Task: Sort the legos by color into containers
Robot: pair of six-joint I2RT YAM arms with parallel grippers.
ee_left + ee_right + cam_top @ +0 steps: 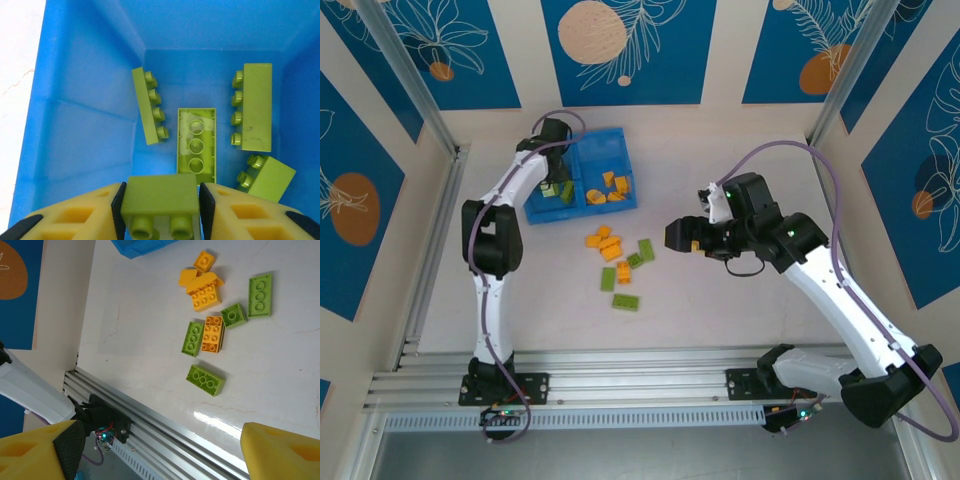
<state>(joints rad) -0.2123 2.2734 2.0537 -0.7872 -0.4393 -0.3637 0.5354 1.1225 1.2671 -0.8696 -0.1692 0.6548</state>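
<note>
**Left arm at tray with green brick, right arm open over the pile**

Left pincer [160, 212] is clamped on a small lime green plastic brick [160, 200]. Both yellow foam pads [75, 215] sit flush on its sides, and its studs point back toward the wrist. It hangs over the left compartment [75, 130] of the shallow blue plastic tray [605, 150].

Four loose lime green bricks [196, 145] lie on that compartment's floor. One is underside-up in the middle, two are on their sides, and a shorter one is by the right wall. The right compartment [613, 165] holds orange-yellow bricks [610, 188], bunched toward its near end.

Right pincer [160, 440] stands wide apart with nothing between the fingers, above the white tabletop [135, 340] to the right of the tray.

The unsorted pile [213, 333] sits on the tabletop just in front of the tray. It has four lime green and five orange-yellow pieces, some of them touching. One lime brick [205, 380] lies a little apart, nearest the aluminium rail [150, 425].
</note>
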